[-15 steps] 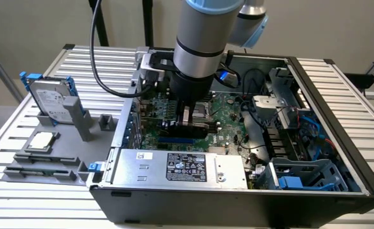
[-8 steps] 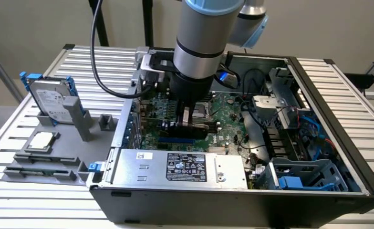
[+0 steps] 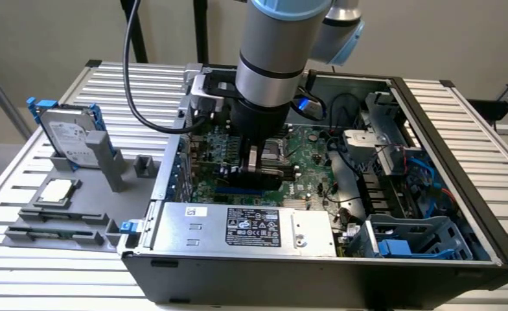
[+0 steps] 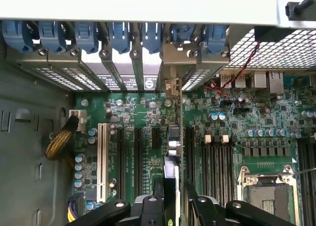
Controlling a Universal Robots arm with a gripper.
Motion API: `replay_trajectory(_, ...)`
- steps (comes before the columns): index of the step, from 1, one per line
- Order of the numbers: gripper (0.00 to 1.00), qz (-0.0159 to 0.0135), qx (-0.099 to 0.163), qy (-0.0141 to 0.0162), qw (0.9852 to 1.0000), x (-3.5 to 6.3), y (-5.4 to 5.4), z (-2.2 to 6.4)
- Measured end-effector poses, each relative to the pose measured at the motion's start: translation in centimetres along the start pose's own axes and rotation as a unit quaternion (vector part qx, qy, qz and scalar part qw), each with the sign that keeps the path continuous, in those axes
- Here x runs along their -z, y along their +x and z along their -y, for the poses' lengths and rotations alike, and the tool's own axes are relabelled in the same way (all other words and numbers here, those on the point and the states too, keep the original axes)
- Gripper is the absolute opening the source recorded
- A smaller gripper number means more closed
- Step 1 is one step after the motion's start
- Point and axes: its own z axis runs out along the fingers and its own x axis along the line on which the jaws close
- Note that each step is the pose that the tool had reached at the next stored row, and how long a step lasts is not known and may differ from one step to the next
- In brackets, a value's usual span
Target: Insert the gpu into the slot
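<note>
Power supply (image 3: 194,227), case wall (image 3: 306,282) (near hand (image 4: 173,184))

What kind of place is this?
Probably a robotics lab bench for PC assembly: an open PC case on a slatted metal table, a robot arm reaching inside, a hard drive in a stand.

Even, diffuse light from above filled the exterior view. The ribbed silver aluminium table (image 3: 64,285) and the silver labelled power-supply box (image 3: 194,227) were bright, with no hard glare. The grey cylindrical robot arm (image 3: 276,52) carried a soft highlight down one side and shaded the green circuit board (image 3: 315,146) beneath it. The black computer case's front wall (image 3: 323,285) stayed dark. In the wrist view the pale metal case rim (image 4: 138,6) was washed nearly white, while the grey inner case wall (image 4: 29,152) lay dim.
</note>
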Motion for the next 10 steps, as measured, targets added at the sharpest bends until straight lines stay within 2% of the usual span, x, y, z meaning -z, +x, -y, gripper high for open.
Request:
replay_trajectory(4,0.26,-0.0015,0.002,-0.0001,1.0,0.0,-0.02,0.0)
replay_trajectory(10,0.26,-0.0016,0.002,-0.0001,1.0,0.0,-0.02,0.0)
